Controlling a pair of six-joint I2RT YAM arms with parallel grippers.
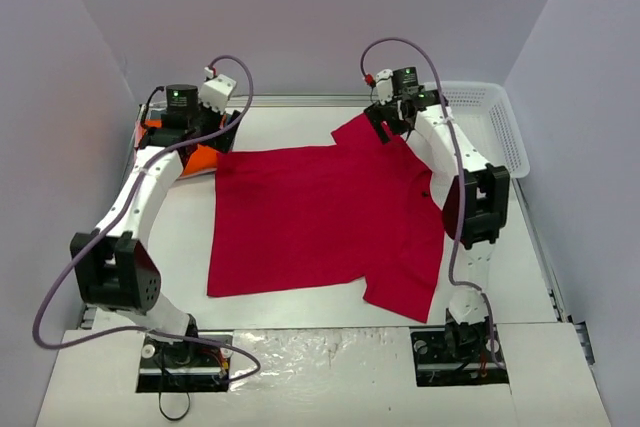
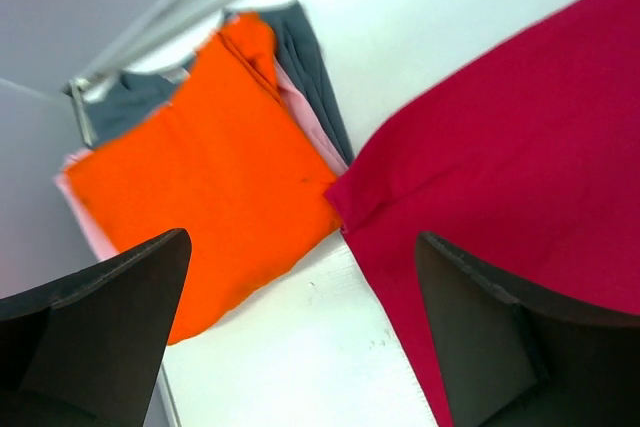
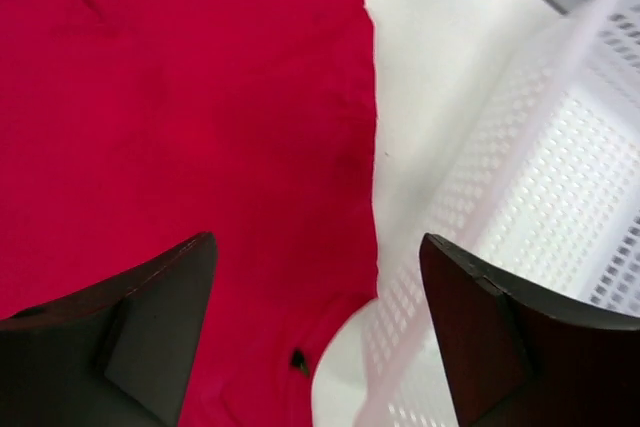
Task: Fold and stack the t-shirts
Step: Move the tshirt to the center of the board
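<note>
Shirts (image 2: 200, 197), four (red one (image 1: 320, 217) spread)

Top view: bright, even, diffuse light from above; faint soft shadows beside both arms on the white bench (image 1: 180, 237). Patchy glare on the shiny strip (image 1: 320, 352) at the near edge. Left wrist view soft and smeared towards the left side; orange t-shirt (image 2: 200, 187) oversaturated. Right wrist view: basket (image 3: 560, 177) out of focus; fingers (image 3: 120, 337) of the right pincer (image 3: 318, 237) dark, underexposed
</note>
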